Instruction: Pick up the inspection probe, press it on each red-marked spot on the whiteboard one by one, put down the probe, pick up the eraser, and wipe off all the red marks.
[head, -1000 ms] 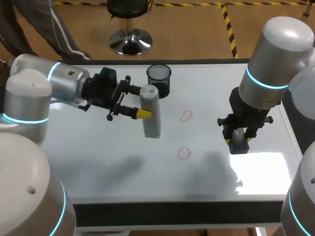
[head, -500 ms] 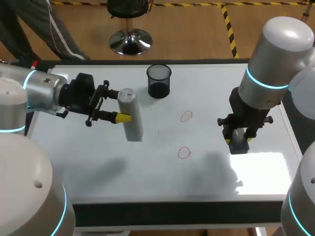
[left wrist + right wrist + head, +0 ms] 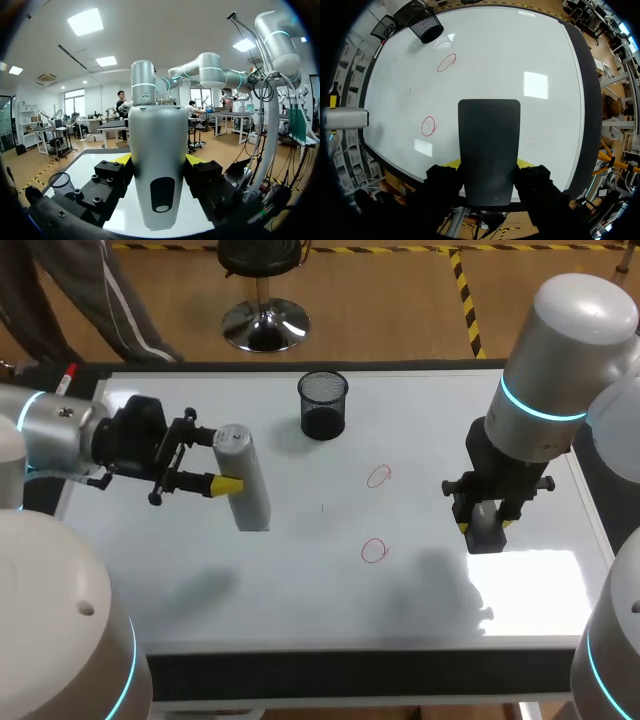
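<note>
My left gripper (image 3: 226, 460) is shut on the silver cylindrical probe (image 3: 244, 485), which hangs upright over the left part of the whiteboard (image 3: 300, 585). In the left wrist view the probe (image 3: 158, 165) stands between the yellow tips of the left gripper (image 3: 159, 160). My right gripper (image 3: 486, 522) is shut on the dark eraser (image 3: 487, 530), held above the board's right side. In the right wrist view the eraser (image 3: 489, 145) fills the right gripper (image 3: 489, 164). Two red circles (image 3: 378, 476) (image 3: 374, 550) are drawn mid-board, between the two grippers.
A black mesh cup (image 3: 323, 405) stands at the back middle of the board, to the right of the probe. A marker with a red cap (image 3: 66, 375) lies at the back left corner. A dark rim (image 3: 350, 670) runs along the board's front edge.
My left arm has carried the probe leftwards and a little forwards, away from the mesh cup. The right arm and the eraser have not moved.
</note>
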